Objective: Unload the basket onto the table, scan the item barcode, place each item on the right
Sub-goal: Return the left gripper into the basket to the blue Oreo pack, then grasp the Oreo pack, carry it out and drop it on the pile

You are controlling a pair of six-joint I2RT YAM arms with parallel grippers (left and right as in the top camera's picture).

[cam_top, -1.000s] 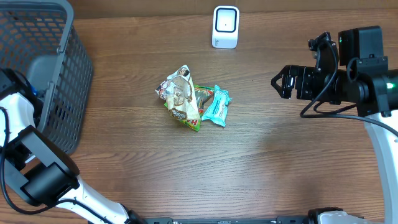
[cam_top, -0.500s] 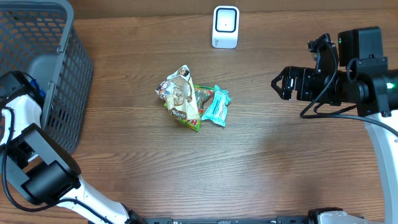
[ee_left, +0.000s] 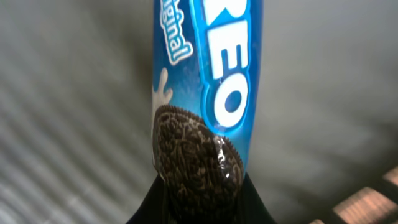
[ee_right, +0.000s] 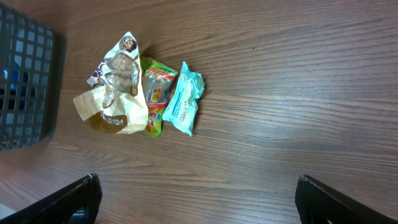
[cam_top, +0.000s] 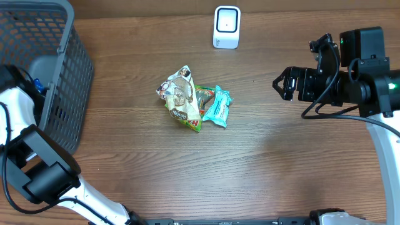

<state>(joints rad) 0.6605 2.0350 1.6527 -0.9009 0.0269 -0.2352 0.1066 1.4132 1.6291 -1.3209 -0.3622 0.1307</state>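
left gripper (ee_left: 200, 190) is clenched on the oreo packet (ee_left: 211, 93), grasping it at one end. the dark fingers show either side of the cookie print at the bottom of the left wrist view. the packet sits down inside the grey basket (cam_top: 67, 31) at the far left. can't tell if it's off the basket floor yet. right gripper (cam_top: 277, 83) is released, jaws wide, hovering over the worktop (cam_top: 281, 162) at the right, holding nothing.

risks as i read them:
- it's an end grip on a long packet. most of its length sticks out past the fingers, so it can pivot or slide out on a fast swing.
- the lift-out is tight. the free end can catch the mesh wall or rim if you pull out sideways. go straight up first.
- no barcode shows. only the logo face is visible, so the code is likely on another side. if you present this face to the scanner (cam_top: 226, 27) you'll probably get no read. plan a wrist roll.
- the snack pile (cam_top: 190, 98) lies mid worktop, just near of the scanner and well apart from the basket. a low carry could clip it or push it about.
- the wrapper is glossy, so glare may spoil the read if you hold it flat-on.
- a hard squeeze may crack the biscuits.
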